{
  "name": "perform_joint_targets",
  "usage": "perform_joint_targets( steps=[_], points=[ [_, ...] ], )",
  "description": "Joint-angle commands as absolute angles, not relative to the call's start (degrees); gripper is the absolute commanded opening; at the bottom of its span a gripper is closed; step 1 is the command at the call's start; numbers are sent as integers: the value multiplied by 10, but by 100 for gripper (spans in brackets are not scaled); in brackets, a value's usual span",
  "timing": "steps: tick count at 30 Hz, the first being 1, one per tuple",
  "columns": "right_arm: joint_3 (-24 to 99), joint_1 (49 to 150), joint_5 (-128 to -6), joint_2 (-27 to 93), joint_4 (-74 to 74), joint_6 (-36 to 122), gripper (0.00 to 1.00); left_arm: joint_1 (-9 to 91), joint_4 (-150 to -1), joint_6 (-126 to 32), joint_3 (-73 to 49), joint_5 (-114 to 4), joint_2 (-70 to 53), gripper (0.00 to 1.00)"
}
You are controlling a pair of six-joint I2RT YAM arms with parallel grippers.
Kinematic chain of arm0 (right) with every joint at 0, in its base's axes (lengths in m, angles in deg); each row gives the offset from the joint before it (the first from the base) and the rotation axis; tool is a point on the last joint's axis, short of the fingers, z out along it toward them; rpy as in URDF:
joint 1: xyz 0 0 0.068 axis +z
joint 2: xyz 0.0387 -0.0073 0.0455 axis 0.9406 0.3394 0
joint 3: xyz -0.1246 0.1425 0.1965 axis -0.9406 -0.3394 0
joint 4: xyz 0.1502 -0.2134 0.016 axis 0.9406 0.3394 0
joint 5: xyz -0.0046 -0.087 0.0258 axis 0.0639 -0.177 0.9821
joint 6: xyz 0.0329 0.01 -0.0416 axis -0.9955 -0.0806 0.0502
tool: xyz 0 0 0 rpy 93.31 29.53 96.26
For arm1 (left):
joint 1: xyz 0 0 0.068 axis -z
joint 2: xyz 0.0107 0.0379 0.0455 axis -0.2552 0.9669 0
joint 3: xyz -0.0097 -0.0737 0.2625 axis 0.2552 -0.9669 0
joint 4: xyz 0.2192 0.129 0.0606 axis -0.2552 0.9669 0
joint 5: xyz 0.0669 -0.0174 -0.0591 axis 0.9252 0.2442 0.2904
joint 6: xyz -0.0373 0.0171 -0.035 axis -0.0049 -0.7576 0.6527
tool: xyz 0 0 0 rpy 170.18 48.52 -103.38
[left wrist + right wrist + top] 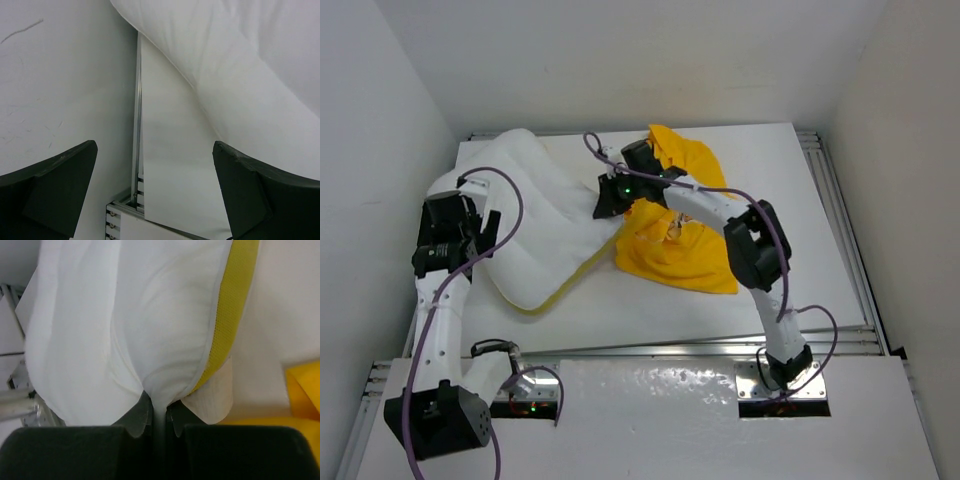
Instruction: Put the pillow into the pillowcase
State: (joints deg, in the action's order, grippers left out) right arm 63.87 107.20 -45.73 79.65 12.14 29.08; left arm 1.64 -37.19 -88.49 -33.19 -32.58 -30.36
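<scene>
From the top camera, the pillow (545, 225) lies on the left half of the table (800, 210), its left edge partly covered by the left arm; the pillowcase (680, 250) is crumpled just to its right, touching it, with the right arm across it and its print too bunched to read; the right arm reaches far and leftward, the right gripper (610, 200) at the pillow's right edge, its jaws not discernible here; the left arm stands bent along the table's left side, the left gripper (485, 235) beside the pillow.

Left wrist: the left gripper (155, 185) is spread wide and empty over bare table; only the pillow's bulge (240, 65) shows, cut off at top right.

Right wrist: the right gripper (160, 422) is pinched tight on a fold of the pillow (125, 325); a yellow mesh band (227, 305) edges it; the pillowcase (302, 385) peeks in at the right, mostly out of frame.
</scene>
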Motion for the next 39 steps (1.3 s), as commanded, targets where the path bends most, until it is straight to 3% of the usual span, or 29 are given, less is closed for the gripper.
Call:
perform_joint_targets(
  steps=[1,6,10,16,24,35,37,38,39],
  points=[
    [677,1037,-368,684,250,449,0,13,-374,-871,-289,-327,-315,100],
    [673,961,-210,627,336,492,0,14,-371,-853,-269,-353,-302,100],
    [666,927,-189,615,418,581,0,14,-366,-840,-253,-376,-274,100],
    [858,920,-226,736,579,681,0,13,-395,-845,-266,-405,-202,100],
    [810,934,-235,743,454,608,0,7,-425,-838,-165,-483,29,100],
    [764,952,-233,742,426,596,0,-43,-373,-801,-21,-564,285,100],
    [758,953,-235,739,419,595,0,-44,-360,-809,-34,-585,300,93],
    [754,953,-236,737,416,595,0,-43,-355,-813,-39,-594,305,85],
    [750,953,-237,737,407,590,0,-45,-350,-818,-47,-597,308,66]
  ],
)
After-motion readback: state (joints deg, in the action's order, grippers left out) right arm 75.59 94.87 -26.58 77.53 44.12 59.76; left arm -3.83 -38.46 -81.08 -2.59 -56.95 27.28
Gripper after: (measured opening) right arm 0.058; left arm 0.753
